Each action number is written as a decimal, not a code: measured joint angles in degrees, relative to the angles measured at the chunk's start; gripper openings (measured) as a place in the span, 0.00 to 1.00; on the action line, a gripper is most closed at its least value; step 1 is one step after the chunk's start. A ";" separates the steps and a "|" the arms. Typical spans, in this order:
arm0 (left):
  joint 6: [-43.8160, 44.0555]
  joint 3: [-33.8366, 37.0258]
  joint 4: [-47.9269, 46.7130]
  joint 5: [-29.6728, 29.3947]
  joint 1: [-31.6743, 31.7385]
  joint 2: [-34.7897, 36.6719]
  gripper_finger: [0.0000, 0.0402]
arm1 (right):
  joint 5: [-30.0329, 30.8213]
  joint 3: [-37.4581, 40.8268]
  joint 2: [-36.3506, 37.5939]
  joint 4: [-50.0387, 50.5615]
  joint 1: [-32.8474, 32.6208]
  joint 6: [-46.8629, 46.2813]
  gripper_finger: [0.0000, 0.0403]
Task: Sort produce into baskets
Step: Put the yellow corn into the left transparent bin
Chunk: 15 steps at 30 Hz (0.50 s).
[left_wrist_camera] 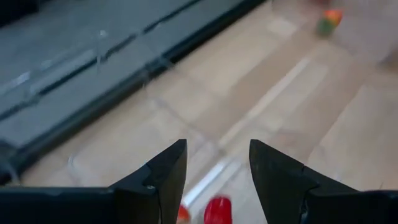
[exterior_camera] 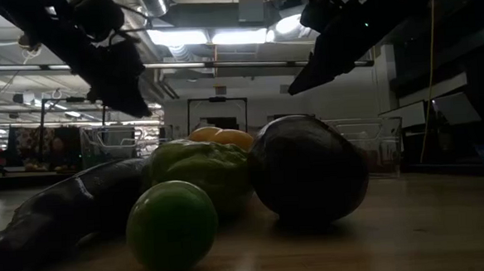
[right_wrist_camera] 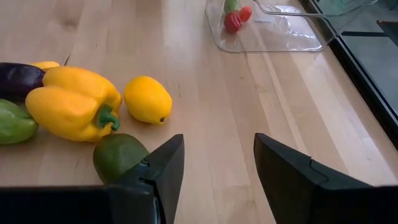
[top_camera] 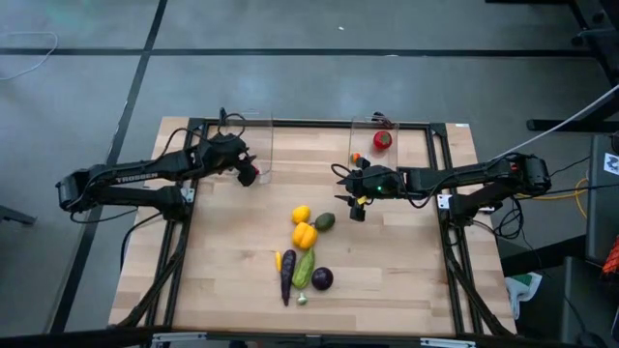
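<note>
The produce lies in a cluster mid-table: a lemon (top_camera: 301, 214), a yellow pepper (top_camera: 305, 235), an avocado (top_camera: 325, 221), a cucumber (top_camera: 304, 269), an eggplant (top_camera: 287, 275) and a purple round piece (top_camera: 322, 278). My left gripper (top_camera: 248, 174) is open above the left clear basket (top_camera: 270, 145); small red pieces (left_wrist_camera: 216, 210) lie below its fingers. My right gripper (top_camera: 352, 198) is open and empty, just near of the right basket (top_camera: 353, 130), which holds a red tomato (top_camera: 383, 140). It points toward the avocado (right_wrist_camera: 118, 155) and lemon (right_wrist_camera: 148, 99).
A small orange and green piece (top_camera: 356, 158) lies by the right basket's near end. A small green ball (exterior_camera: 172, 226) sits at the cluster's near end. Bare wood lies around the cluster. A black frame (top_camera: 319, 123) runs along the table's far edge.
</note>
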State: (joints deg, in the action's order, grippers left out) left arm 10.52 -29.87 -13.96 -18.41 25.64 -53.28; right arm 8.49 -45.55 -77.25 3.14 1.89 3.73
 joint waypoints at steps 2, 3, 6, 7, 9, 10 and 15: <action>-0.06 0.02 3.07 -0.01 0.01 0.00 0.42 | -0.02 0.01 0.00 0.00 -0.01 0.00 0.48; 0.10 0.00 4.61 -0.02 0.01 0.00 0.42 | -0.03 0.01 0.00 0.00 0.00 0.00 0.48; 4.51 0.00 8.57 2.08 -0.19 0.00 0.42 | -0.04 0.01 0.00 0.00 0.00 0.00 0.48; 6.66 0.00 9.52 4.10 -0.59 0.00 0.42 | -0.04 0.00 0.00 0.00 0.00 0.00 0.48; 10.74 -0.04 10.37 9.94 -2.07 0.00 0.42 | -0.07 -0.01 0.00 0.00 0.00 0.00 0.48; 12.71 -0.04 10.26 13.09 -3.25 0.00 0.42 | -0.07 0.00 0.00 0.00 0.00 0.00 0.48; 27.32 -0.04 7.81 20.85 -11.92 0.00 0.42 | -0.08 -0.01 0.00 0.00 0.00 0.00 0.48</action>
State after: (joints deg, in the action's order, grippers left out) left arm 37.84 -29.91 -6.15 2.44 13.73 -53.28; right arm 8.41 -45.56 -77.25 3.14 1.89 3.73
